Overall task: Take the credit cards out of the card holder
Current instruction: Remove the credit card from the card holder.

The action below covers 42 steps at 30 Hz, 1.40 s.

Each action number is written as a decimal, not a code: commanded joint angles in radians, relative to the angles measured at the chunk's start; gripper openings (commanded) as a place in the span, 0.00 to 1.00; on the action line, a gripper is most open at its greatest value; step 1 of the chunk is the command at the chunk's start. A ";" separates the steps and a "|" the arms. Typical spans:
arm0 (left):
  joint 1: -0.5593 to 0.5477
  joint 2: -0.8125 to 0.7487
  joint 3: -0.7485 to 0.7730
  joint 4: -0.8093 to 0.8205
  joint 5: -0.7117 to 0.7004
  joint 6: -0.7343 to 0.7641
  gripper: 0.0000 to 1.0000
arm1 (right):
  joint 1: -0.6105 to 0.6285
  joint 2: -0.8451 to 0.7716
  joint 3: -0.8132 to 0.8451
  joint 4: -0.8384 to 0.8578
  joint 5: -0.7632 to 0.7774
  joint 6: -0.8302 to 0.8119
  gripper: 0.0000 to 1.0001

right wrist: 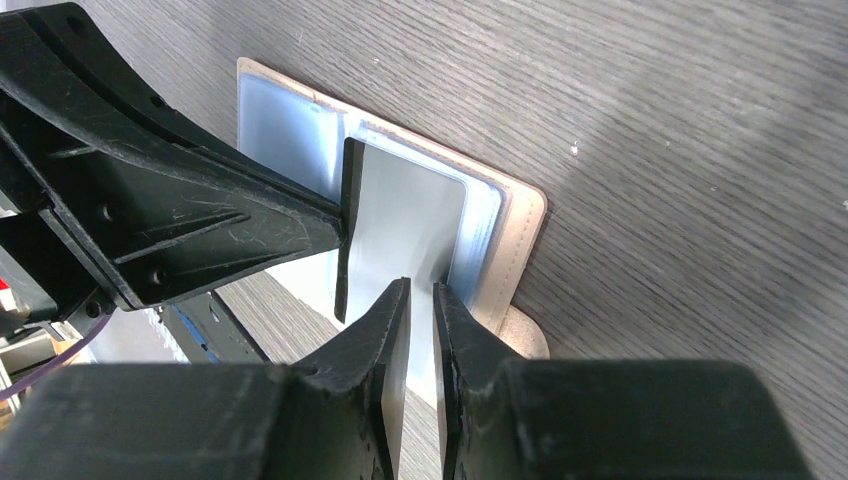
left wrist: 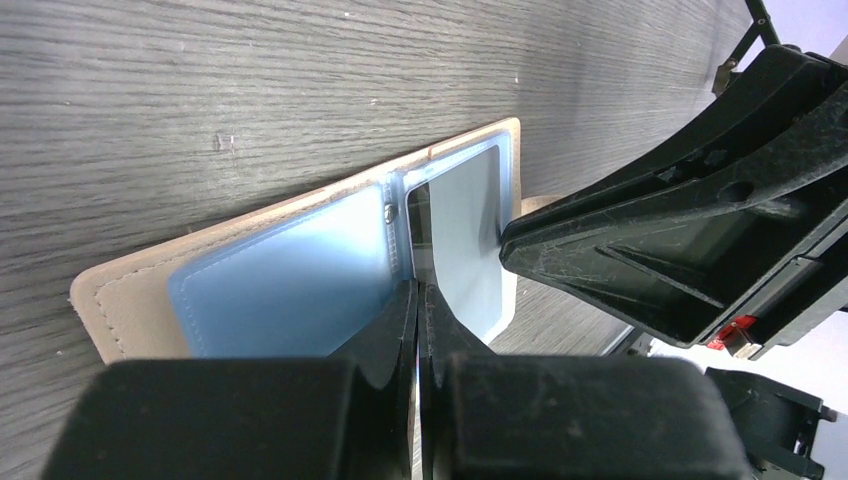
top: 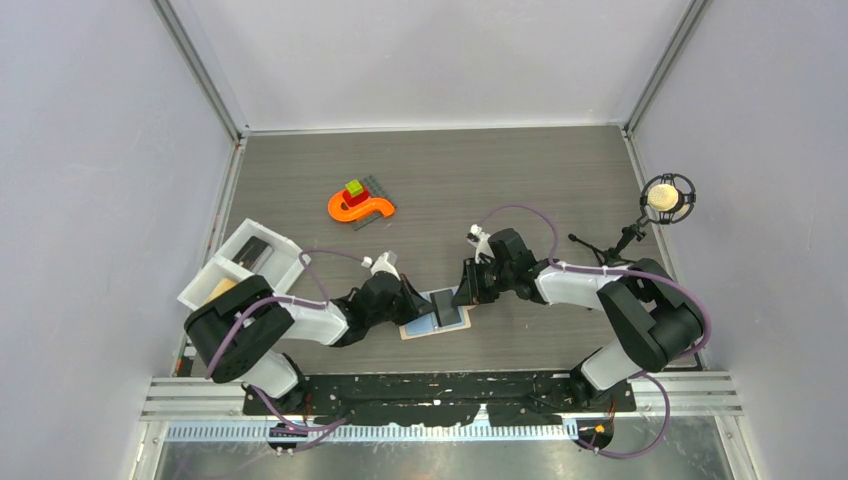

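The card holder [top: 420,327] lies open on the table between my arms, with a beige rim and pale blue inner faces [left wrist: 280,280] [right wrist: 290,130]. A dark card [top: 450,308] sits on its right half; its glossy face looks pale grey [left wrist: 465,230] [right wrist: 410,210], and its edge by the fold is raised. My left gripper [top: 424,303] [left wrist: 418,290] is shut, its tips on the fold against that raised edge. My right gripper [top: 462,295] [right wrist: 420,285] is over the card's near edge, its jaws a narrow gap apart with nothing seen between them. No orange-yellow card shows in the holder.
A white two-compartment tray [top: 290,265] at the left holds a dark flat thing and a yellowish one, partly hidden by my left arm. An orange S-shaped toy [top: 360,207] with small blocks lies further back. A microphone on a stand [top: 667,197] is at the right.
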 commanded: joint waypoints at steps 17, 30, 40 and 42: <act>-0.003 -0.090 -0.037 0.034 -0.026 -0.036 0.00 | -0.030 0.005 -0.015 -0.033 0.045 -0.022 0.22; 0.003 -0.250 -0.041 -0.195 -0.119 0.029 0.00 | -0.037 -0.010 0.006 -0.077 0.070 -0.050 0.21; 0.003 -0.307 0.015 -0.344 -0.127 0.098 0.05 | -0.036 -0.098 0.043 -0.131 0.081 -0.074 0.25; 0.003 -0.285 0.019 -0.303 -0.099 0.102 0.16 | -0.036 -0.103 0.044 -0.119 0.065 -0.062 0.25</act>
